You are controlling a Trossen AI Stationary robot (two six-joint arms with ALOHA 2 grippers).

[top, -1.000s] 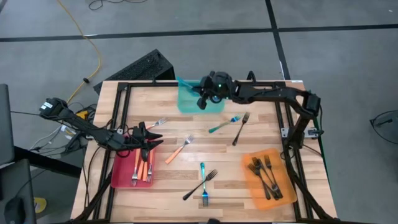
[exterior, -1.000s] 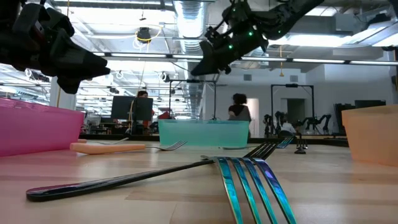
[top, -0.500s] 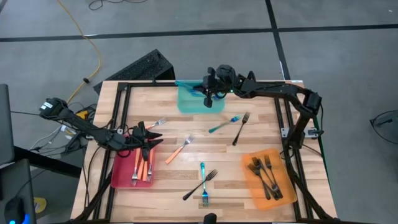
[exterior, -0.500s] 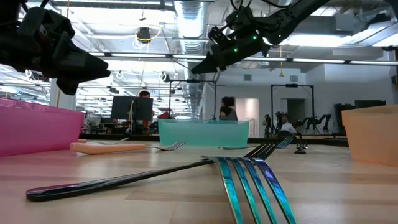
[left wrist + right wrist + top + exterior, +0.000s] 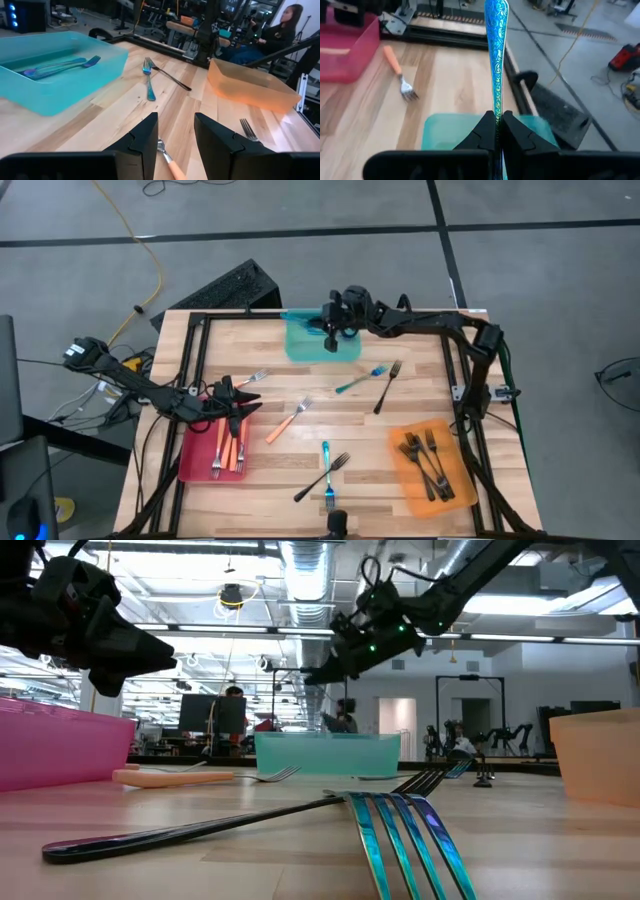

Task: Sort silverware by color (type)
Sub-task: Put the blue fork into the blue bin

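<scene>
At upper centre of the high view, the right hand (image 5: 331, 332) hovers over the teal tray (image 5: 300, 345), its fingers pinched shut on a blue fork (image 5: 496, 55) whose long axis runs straight out from the fingertips, so the coming release seems to depend on that fork hanging directly above the tray's floor and not its rim. Farther out on the bench (image 5: 280, 390), loose forks lie across the middle, with the nearest blue one (image 5: 358, 382) just below the tray, while the left hand (image 5: 232, 405) waits with fingers apart over the red tray (image 5: 195, 460) at lower left, well away.
</scene>
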